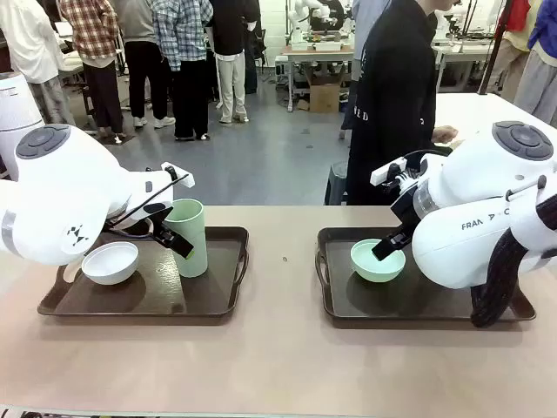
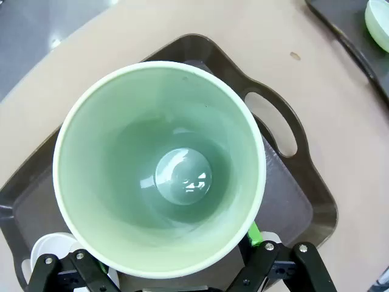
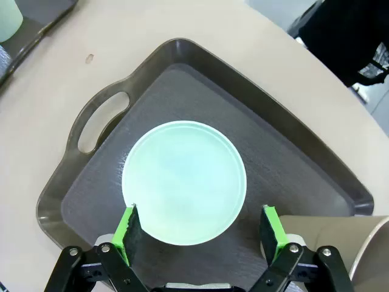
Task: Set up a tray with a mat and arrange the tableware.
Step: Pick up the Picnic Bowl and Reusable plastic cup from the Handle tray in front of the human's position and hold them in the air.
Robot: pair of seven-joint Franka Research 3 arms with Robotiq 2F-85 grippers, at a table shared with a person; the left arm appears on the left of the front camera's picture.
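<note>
On the left tray [image 1: 139, 306] stand a white bowl [image 1: 110, 261] and a tall mint green cup [image 1: 185, 237]. My left gripper [image 1: 174, 237] is open, its fingers on either side of that cup [image 2: 161, 170], whose mouth I look straight down into. A dark mat [image 2: 285, 194] lines this tray [image 2: 285, 109]. The right tray [image 3: 200, 52] also carries a dark mat [image 3: 273, 164] with a mint green bowl [image 3: 184, 181] on it. My right gripper [image 3: 200, 228] hovers open just above this bowl [image 1: 378, 259], pads apart at its near rim. A tan-brown cup [image 3: 364, 255] stands beside it.
Bare tan tabletop [image 1: 283, 287] lies between the two trays and along the front edge. A person in dark clothes [image 1: 392, 96] stands at the far side of the table behind the right tray. Each tray has cut-out handles [image 3: 100, 121] at its ends.
</note>
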